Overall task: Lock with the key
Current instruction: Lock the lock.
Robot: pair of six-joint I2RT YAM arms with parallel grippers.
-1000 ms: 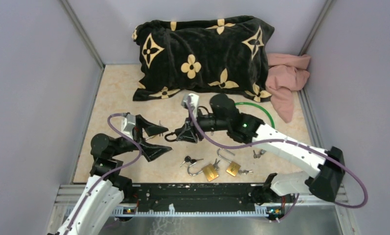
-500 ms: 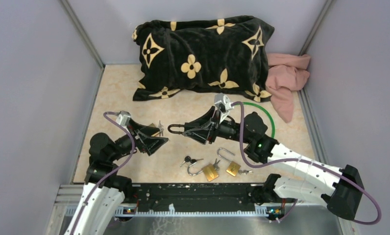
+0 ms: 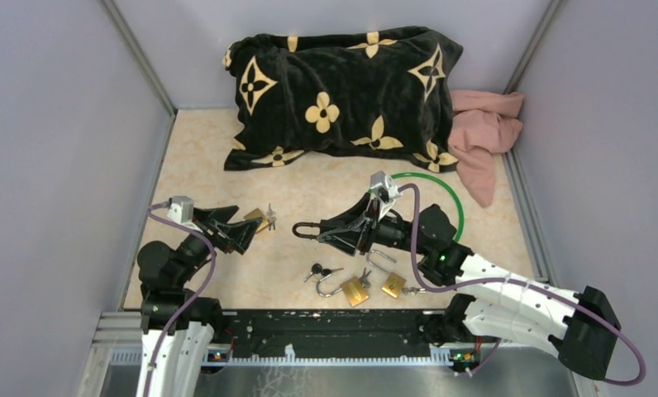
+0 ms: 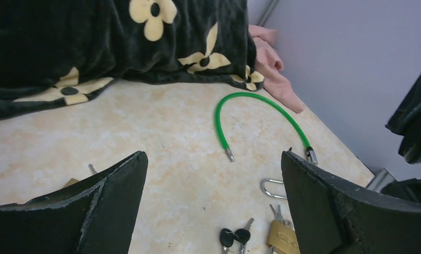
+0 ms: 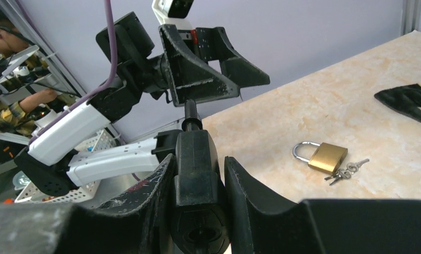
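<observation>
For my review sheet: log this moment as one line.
left gripper: open, empty | right gripper: shut on black lock | brass padlock: on table, untouched

Plain lilac-grey walls (image 3: 53, 165) are closing in the counter (image 3: 202, 157) on the left, back and right, with aluminium posts (image 3: 140, 58) running up the two back corners. The counter's beige marbled top is catching soft, even light. A black pillow (image 3: 342, 83) with yellow flowers is lying along the back wall, and a pink cloth (image 3: 483, 132) is bunching up at its right end, in the corner.
</observation>
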